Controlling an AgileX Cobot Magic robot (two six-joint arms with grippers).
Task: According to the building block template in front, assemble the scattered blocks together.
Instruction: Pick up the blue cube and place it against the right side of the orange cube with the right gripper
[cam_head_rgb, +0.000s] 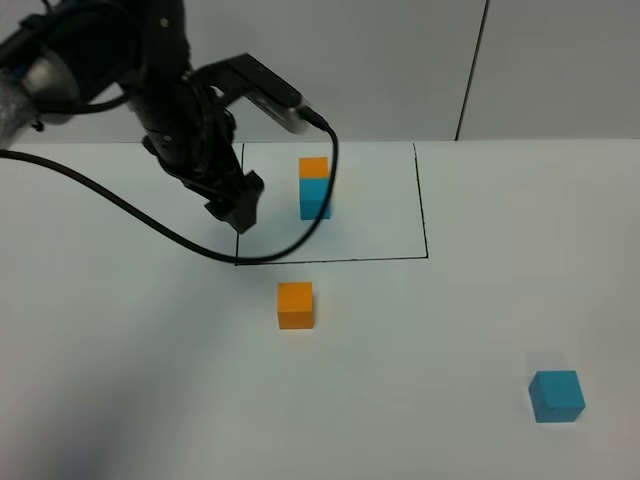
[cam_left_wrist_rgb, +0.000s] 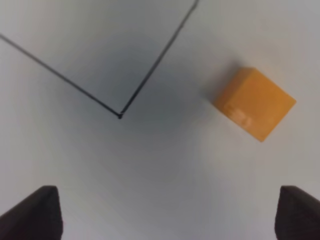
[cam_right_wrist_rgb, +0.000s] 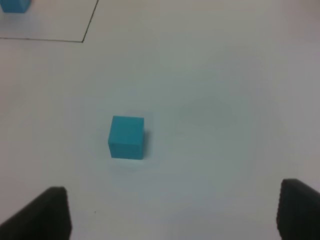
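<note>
The building block template (cam_head_rgb: 314, 187) lies inside a black-outlined rectangle (cam_head_rgb: 424, 200), its orange half farther back and its teal half nearer. One of the scattered blocks, an orange cube (cam_head_rgb: 295, 305) (cam_left_wrist_rgb: 254, 102), sits just in front of the rectangle's near line. The teal-blue cube (cam_head_rgb: 557, 395) (cam_right_wrist_rgb: 126, 137) rests far off at the front right. My left gripper (cam_head_rgb: 238, 210) (cam_left_wrist_rgb: 167, 215) hovers over the rectangle's near left corner, open and empty, with the orange cube ahead of it and off to one side. My right gripper (cam_right_wrist_rgb: 170, 212) is open and empty, short of the teal cube.
A black cable (cam_head_rgb: 150, 215) loops from the left arm down over the table and back up beside the template. The white table (cam_head_rgb: 440, 330) runs on in all directions, with a white wall behind. The right arm is outside the exterior high view.
</note>
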